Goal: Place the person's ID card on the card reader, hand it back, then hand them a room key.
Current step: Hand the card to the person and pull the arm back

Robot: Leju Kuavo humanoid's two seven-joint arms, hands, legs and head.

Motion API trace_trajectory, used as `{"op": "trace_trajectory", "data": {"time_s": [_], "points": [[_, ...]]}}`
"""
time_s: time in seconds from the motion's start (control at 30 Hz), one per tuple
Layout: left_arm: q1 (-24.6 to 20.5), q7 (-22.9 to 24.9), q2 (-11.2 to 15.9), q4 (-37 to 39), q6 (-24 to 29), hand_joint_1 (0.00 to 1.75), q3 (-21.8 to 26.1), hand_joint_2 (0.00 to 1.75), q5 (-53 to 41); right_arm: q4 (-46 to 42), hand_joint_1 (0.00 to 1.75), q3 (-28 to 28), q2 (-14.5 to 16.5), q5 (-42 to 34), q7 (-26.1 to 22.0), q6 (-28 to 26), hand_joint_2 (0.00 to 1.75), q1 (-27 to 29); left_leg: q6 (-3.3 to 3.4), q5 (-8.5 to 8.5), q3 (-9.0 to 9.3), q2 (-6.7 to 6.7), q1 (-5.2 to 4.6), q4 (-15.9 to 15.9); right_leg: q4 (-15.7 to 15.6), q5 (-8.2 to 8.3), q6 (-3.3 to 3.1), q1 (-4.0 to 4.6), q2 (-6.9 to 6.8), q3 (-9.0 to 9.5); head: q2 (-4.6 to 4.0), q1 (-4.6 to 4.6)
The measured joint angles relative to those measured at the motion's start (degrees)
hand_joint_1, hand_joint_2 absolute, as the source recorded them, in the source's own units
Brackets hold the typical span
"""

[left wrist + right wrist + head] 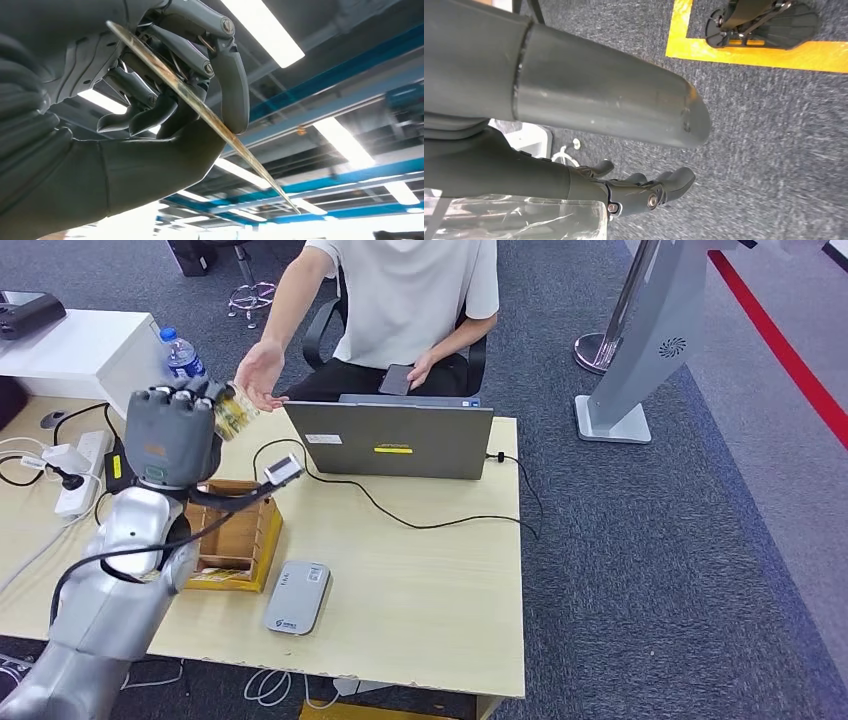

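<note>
Nearest the robot, the card reader point(298, 598) lies flat on the surface point(420, 580) beside the wooden box point(238, 532), with nothing on it, so this looks like a hand-over step. Above them the left hand point(172, 432) is raised, its fingers point(220, 55) and thumb pinching a thin card point(235, 412) by one end; the wrist view shows most of the card point(200, 107) jutting free past the grip. That shallow pinch is the main risk: a slight slackening or a jolt could let it swing or slip onto the laptop point(395, 438). Just beyond, the person's hand point(260, 372) waits open, near the card's tip but apparently not touching it; letting go early would drop it. The right hand point(639, 192) hangs over the carpet, fingers loosely curled, holding nothing.
</note>
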Motion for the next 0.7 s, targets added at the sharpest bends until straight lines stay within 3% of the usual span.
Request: {"op": "trace_trajectory", "data": {"time_s": [0.17,0.27,0.4,0.7], "points": [[-15.9,2.1,-1.0,19.3,-0.3,1.75,1.6,1.75,-2.1,-0.1,0.00,0.5,0.1,2.1,1.0,1.0,0.00,-1.4,-0.03,0.26,-0.19,0.08,-0.01,0.0,0.0,0.33,-0.05,0.00,0.08,-0.24,0.00,0.00],[-22.2,2.5,-1.2,28.8,-0.3,1.75,1.9,1.75,-2.3,-0.1,0.00,0.7,0.2,2.8,1.4,1.2,0.00,-1.8,-0.05,0.31,-0.22,0.10,-0.01,0.0,0.0,0.38,-0.05,-0.01,0.12,-0.29,0.00,0.00],[-27.0,2.5,-1.5,37.9,-0.3,0.00,2.3,1.75,-1.6,-0.1,0.00,0.7,0.3,3.2,1.9,1.4,0.00,-2.1,-0.05,0.31,-0.26,0.10,-0.01,0.0,0.0,0.38,-0.05,-0.01,0.13,-0.34,0.00,-0.01],[-28.5,-1.1,-2.0,44.6,0.8,0.00,3.6,1.75,3.2,-0.1,0.00,0.7,0.6,3.3,2.0,1.6,0.00,-2.2,-0.05,0.31,-0.38,0.09,-0.01,0.0,0.0,0.38,-0.05,-0.01,0.12,-0.44,0.00,-0.01]]}}
